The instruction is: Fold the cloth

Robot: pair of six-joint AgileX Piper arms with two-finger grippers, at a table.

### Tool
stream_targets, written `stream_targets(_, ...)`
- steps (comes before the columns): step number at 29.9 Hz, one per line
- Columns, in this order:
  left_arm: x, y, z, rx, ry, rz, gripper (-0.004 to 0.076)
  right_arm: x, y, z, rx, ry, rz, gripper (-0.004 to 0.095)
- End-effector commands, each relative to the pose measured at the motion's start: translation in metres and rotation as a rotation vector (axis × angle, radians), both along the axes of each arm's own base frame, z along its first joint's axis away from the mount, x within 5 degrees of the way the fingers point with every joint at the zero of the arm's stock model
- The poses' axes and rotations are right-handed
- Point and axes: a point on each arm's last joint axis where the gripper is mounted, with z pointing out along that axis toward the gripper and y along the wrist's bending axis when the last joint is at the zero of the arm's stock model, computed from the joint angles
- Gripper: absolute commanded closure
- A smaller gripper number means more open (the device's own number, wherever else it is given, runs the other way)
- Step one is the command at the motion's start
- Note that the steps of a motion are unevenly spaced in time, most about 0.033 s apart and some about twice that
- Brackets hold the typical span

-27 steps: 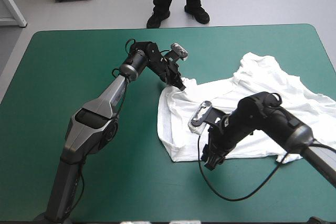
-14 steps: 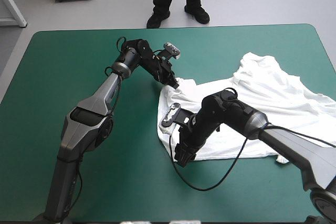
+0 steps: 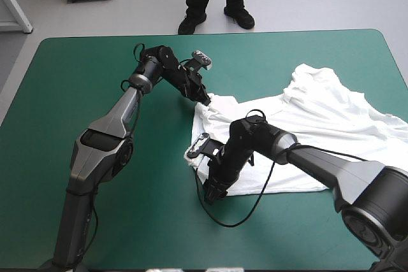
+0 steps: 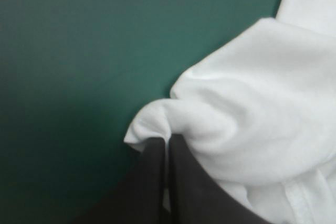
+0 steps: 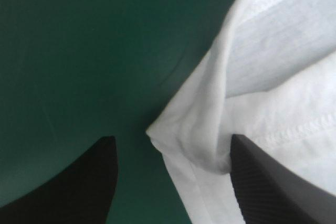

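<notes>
The white T-shirt (image 3: pixel 319 119) lies spread and wrinkled over the right half of the table. My left gripper (image 3: pixel 206 100) is at the shirt's far left corner and is shut on a pinched fold of the T-shirt (image 4: pixel 252 103), its fingers (image 4: pixel 167 141) meeting in one arch. My right gripper (image 3: pixel 210 192) hovers low over the shirt's near left corner. It stands open (image 5: pixel 172 140), and the hemmed corner of the T-shirt (image 5: pixel 283 77) lies between its fingers, closer to one of them.
The teal-green cover (image 3: pixel 95 62) stretches from the shirt's left edge to the table's left side. The shirt's right sleeve reaches almost to the table's right edge (image 3: pixel 403 119).
My right gripper has slid left along the shirt's near edge to its near left corner. The left gripper has drawn the far corner slightly left.
</notes>
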Motion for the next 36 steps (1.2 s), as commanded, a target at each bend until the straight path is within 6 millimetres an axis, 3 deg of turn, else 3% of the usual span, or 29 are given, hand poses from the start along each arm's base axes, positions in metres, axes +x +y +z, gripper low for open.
stream_targets(1,-0.008,0.001,0.038,-0.055,-0.050,-0.022,0.0734,-0.006,0.014,0.011,0.057,-0.034,0.026,0.0322)
stream_targets(6,-0.008,0.000,0.038,-0.061,-0.048,-0.027,0.0734,-0.011,0.027,-0.010,-0.039,-0.048,0.000,0.0357)
stream_targets(19,-0.008,0.000,0.038,-0.058,-0.049,-0.035,0.0734,-0.032,0.049,-0.061,-0.269,-0.053,-0.004,0.0924)
stream_targets(24,-0.009,0.001,0.038,-0.048,-0.040,-0.039,0.0734,-0.038,0.052,-0.063,-0.300,-0.059,-0.015,0.0913)
stream_targets(28,-0.012,0.004,0.056,-0.048,-0.049,-0.002,0.0734,-0.034,0.042,-0.048,-0.364,-0.137,-0.045,0.0914)
stream_targets(36,-0.037,0.020,0.137,-0.083,-0.201,0.036,0.0734,-0.029,0.001,0.034,-0.358,-0.335,-0.177,0.0921)
